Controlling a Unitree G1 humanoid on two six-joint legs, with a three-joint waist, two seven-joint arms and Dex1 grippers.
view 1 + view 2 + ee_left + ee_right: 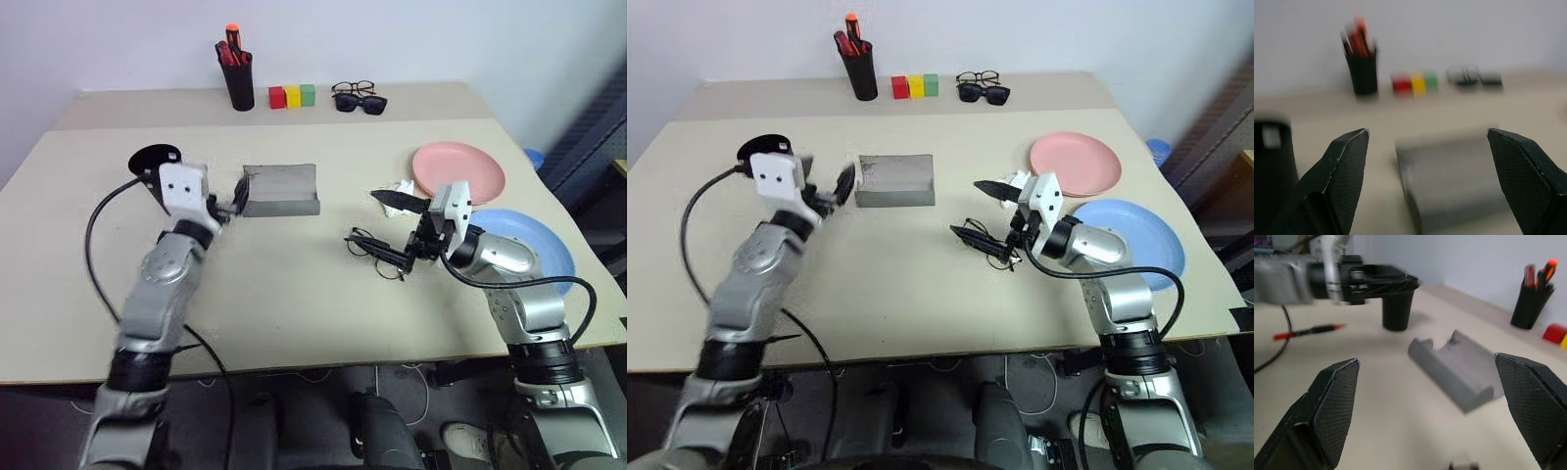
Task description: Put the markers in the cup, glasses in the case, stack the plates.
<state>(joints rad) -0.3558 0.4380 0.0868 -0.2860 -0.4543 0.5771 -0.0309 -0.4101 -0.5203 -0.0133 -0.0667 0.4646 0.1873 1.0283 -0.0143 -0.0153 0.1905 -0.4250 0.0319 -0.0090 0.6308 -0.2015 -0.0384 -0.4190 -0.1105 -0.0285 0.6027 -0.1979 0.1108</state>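
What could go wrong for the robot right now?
1. The thin glasses lie flat by the open right gripper; its fingers might bend them or slip off.
2. The open left gripper is right beside the case and might shove it away.
3. The cup stands close behind that arm and might get knocked over.

Grey case [280, 190] lies open at centre frame. Black cup [1397, 309] stands upright beyond it; red-orange marker [1308, 331] lies flat on the counter nearby. Wire-rimmed glasses [375, 251] rest right of centre. Pink plate [458, 168] and blue plate [534, 245] lie separate, right side.
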